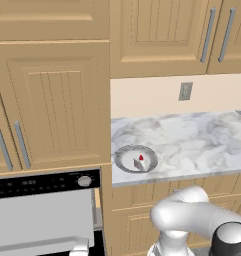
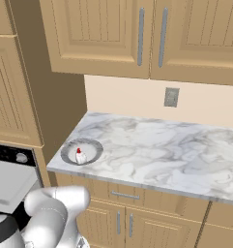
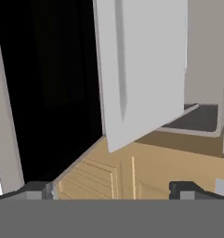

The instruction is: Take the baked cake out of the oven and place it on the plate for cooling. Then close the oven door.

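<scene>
So the claw (image 3: 111, 188) is spread wide with nothing between the tips, just two small dark fingertips (image 3: 36, 188) poking up at the bottom of the hand view, well apart from each other. Right past them is a slab of beige wood with grooved panel lines, a cabinet front (image 3: 132, 172). Just beyond that is the oven's pulled-out tray, showing its plain flat grey surface with a long shadowed ridge down it, smooth and matte. To one side of the tray is the open oven door's pitch-black inner face, framed by a pale grey strip.

The base views give what the hand view can't. From the left base view you get the black control panel (image 1: 42, 184) with a round silver knob (image 1: 84, 181), and the grey pulled-out oven tray below it. Farther off from the claw, up on the marble-look countertop (image 1: 192, 140), white with grey veining, sits the plate (image 1: 136, 158), round and shallow with a grey metallic rim. The baked cake (image 1: 140, 162) is on it, a tiny pale wedge with a red top. Right base view shows the same plate near the counter's end by the oven, plus a wall outlet (image 2: 171, 97) and ribbed beige upper cabinets (image 2: 113, 34) with slim silver bar handles farthest back.
</scene>
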